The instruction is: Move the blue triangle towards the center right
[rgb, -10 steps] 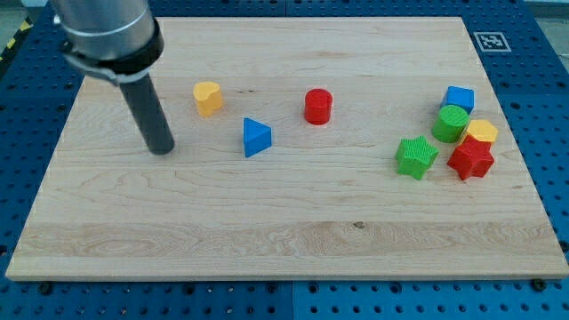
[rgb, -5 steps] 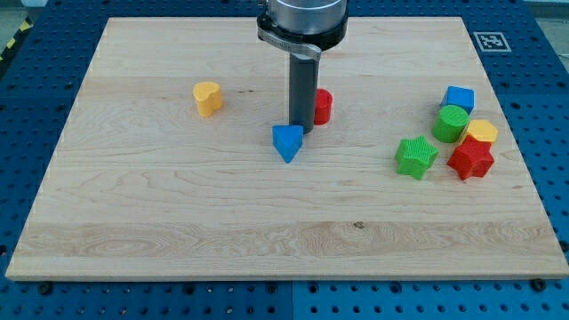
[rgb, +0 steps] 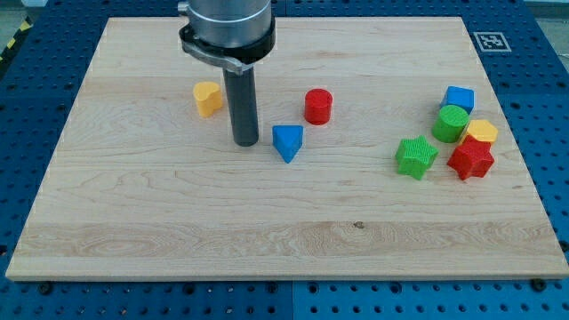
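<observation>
The blue triangle (rgb: 287, 142) lies on the wooden board (rgb: 178, 222) a little left of its middle. My tip (rgb: 246, 142) rests on the board just to the triangle's left, a small gap apart from it. The dark rod rises from the tip to the arm's grey collar at the view's top.
A yellow block (rgb: 207, 98) sits up-left of the tip. A red cylinder (rgb: 318, 106) is up-right of the triangle. At the right stand a green star (rgb: 416, 157), a red star (rgb: 470, 159), a green cylinder (rgb: 452, 123), a blue block (rgb: 459, 98) and a yellow block (rgb: 481, 132).
The triangle moved right between the first two frames and has stayed put since. My tip went from its far left to just above it, then to its left side.
</observation>
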`<state>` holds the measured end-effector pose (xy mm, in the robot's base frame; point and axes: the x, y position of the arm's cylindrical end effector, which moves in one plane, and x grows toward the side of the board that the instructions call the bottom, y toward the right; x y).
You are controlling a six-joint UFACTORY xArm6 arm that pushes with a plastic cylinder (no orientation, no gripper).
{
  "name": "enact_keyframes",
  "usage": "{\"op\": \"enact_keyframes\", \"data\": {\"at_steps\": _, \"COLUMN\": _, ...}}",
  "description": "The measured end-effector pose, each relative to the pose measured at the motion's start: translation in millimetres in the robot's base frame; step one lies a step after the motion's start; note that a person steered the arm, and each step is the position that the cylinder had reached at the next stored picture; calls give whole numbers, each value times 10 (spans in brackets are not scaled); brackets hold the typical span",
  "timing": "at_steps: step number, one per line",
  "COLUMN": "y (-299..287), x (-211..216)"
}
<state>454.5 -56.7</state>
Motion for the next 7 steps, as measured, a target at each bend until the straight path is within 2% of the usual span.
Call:
{"op": "enact_keyframes", "data": {"at_steps": 2, "y": 80, "x": 76}}
{"op": "enact_keyframes", "data": {"at_steps": 7, "y": 1065, "x": 76}}
